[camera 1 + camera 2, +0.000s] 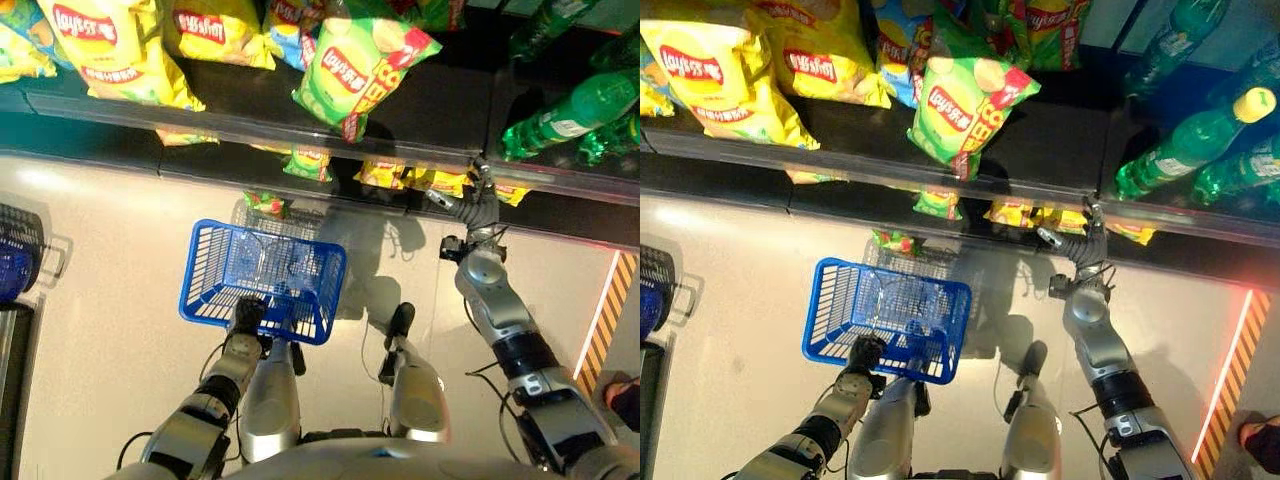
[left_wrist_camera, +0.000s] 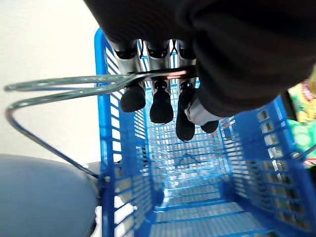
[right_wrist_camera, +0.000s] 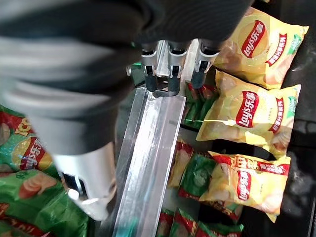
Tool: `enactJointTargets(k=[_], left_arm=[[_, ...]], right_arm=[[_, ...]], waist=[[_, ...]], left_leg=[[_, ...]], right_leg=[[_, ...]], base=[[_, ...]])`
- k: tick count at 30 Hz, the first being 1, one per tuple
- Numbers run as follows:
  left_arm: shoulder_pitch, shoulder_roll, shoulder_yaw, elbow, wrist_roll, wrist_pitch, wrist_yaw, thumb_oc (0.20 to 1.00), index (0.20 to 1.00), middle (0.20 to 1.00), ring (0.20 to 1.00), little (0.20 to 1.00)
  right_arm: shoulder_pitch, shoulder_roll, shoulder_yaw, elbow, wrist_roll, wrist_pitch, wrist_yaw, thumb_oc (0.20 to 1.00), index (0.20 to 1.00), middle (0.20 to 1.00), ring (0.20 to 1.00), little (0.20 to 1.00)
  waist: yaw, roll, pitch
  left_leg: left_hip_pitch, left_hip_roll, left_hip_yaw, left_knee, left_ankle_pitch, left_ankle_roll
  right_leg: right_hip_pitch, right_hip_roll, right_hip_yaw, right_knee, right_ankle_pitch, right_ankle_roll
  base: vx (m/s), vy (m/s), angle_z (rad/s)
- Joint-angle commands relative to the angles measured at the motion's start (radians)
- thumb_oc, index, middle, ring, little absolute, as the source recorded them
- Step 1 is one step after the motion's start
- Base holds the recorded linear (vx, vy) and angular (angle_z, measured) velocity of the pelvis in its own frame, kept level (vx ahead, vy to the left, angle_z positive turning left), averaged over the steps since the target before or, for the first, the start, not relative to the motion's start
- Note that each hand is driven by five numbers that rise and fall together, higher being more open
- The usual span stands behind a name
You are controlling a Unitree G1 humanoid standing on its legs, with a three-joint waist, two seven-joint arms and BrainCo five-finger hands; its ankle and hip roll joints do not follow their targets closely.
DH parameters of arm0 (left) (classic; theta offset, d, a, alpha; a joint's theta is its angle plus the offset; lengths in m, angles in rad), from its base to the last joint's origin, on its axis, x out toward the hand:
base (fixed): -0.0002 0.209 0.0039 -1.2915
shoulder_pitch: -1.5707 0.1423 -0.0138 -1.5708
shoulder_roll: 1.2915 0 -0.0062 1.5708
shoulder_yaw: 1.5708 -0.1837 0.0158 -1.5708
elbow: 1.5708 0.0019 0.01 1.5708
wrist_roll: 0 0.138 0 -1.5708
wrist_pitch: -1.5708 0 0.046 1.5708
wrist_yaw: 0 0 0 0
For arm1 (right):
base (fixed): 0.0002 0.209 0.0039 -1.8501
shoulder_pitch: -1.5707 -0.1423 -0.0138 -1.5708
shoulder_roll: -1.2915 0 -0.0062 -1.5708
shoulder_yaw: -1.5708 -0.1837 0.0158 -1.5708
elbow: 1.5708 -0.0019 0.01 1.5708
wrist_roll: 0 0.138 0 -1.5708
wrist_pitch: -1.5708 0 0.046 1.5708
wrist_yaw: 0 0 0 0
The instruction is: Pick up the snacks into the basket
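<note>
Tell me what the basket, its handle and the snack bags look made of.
Blue basket: moulded plastic, going by its slotted lattice walls. Handle: bare metal wire, thin and shiny, gripped by the left hand. Yellow snack bags: glossy printed film, probably plastic, crinkled with highlights.

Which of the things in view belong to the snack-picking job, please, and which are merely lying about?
Part of the job:
- blue basket, its metal handle held in the left hand
- yellow snack bags on the lower shelf, by the right hand
- green snack bag on the upper shelf

Just lying about:
- green bottles
- striped floor tape
</note>
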State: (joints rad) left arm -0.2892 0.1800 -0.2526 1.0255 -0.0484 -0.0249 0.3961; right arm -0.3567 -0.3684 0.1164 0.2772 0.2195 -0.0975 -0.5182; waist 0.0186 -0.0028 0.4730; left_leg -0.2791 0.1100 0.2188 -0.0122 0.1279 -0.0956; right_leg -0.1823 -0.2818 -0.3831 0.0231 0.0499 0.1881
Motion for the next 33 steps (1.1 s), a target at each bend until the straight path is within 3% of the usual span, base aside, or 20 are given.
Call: enactJointTargets(k=[1, 17, 27, 33], left_arm=[[0.069, -0.003, 0.010, 0.044, 0.009, 0.032, 0.015, 0.200, 0.200, 0.200, 0.200, 0.200], [0.076, 0.008, 0.037, 0.051, 0.024, 0.046, 0.021, 0.200, 0.200, 0.200, 0.200, 0.200], [0.078, 0.015, 0.055, 0.070, 0.041, 0.048, 0.012, 0.200, 0.200, 0.200, 0.200, 0.200], [0.076, 0.019, 0.083, 0.091, 0.043, 0.050, 0.024, 0.200, 0.200, 0.200, 0.200, 0.200]], right_arm=[[-0.006, -0.009, -0.064, -0.109, 0.002, -0.050, -0.033, 1.000, 1.000, 1.000, 1.000, 1.000], [0.184, 0.054, -0.072, -0.201, 0.050, -0.082, 0.015, 1.000, 1.000, 1.000, 1.000, 1.000], [0.325, 0.063, -0.064, -0.241, 0.061, -0.075, 0.076, 1.000, 1.000, 1.000, 1.000, 1.000], [0.390, 0.053, -0.097, -0.367, 0.042, -0.098, 0.087, 1.000, 1.000, 1.000, 1.000, 1.000]], waist=[[0.016, -0.043, 0.010], [-0.005, -0.060, 0.011], [-0.036, -0.068, 0.000], [-0.063, -0.079, -0.006]], left_leg=[[-0.013, -0.023, -0.031, -0.005, -0.018, 0.028], [0.046, -0.027, -0.011, -0.041, -0.020, 0.027], [0.049, -0.019, 0.010, -0.068, -0.006, 0.019], [0.042, -0.016, 0.032, -0.075, 0.000, 0.016]], right_leg=[[-0.075, -0.029, 0.040, 0.074, 0.064, -0.003], [-0.039, -0.022, 0.059, 0.038, 0.071, -0.001], [-0.051, -0.002, 0.082, -0.017, 0.112, 0.005], [-0.065, 0.011, 0.099, -0.046, 0.136, 0.011]], base=[[0.04, 0.018, 0.06], [-0.01, -0.001, 0.00], [-0.05, -0.004, -0.09], [-0.03, -0.005, -0.17]])
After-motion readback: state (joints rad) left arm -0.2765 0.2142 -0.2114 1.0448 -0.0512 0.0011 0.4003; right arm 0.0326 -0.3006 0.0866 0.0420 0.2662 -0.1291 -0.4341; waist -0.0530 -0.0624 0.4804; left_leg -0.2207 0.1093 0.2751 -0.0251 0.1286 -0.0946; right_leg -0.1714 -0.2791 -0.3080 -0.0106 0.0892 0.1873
